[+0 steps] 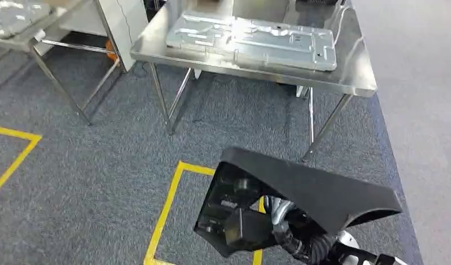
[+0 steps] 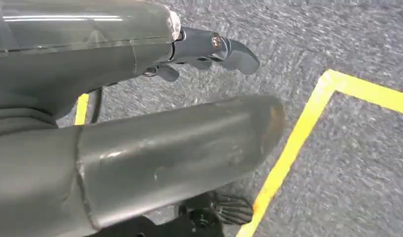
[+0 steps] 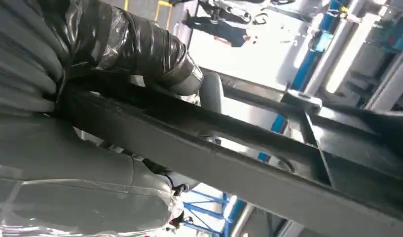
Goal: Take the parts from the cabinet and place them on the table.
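— Where do we stand? We carry a black part (image 1: 322, 193) low at our right side, over grey carpet with yellow floor tape (image 1: 168, 210), facing a steel bench (image 1: 355, 83) that already bears a silver metal panel (image 1: 250, 38).

— Who has the part? In the right wrist view the right robot hand (image 3: 140, 49) wraps its taped fingers over the part's dark edge, thumb beneath, so we judge the grasp closed on it. The left robot hand (image 2: 209, 52) hangs over the carpet, fingers loosely curled and apart, holding nothing.

— How do we do this step well? We judge the carry is nearly done; we should walk up square to the bench's near edge, keep the part level, and set it toward the near right corner, apart from the panel.

— What escapes us? The part's full shape is partly hidden by our hand and arm, its underside hardware is hard to read, and the bench's far edge is out of frame.
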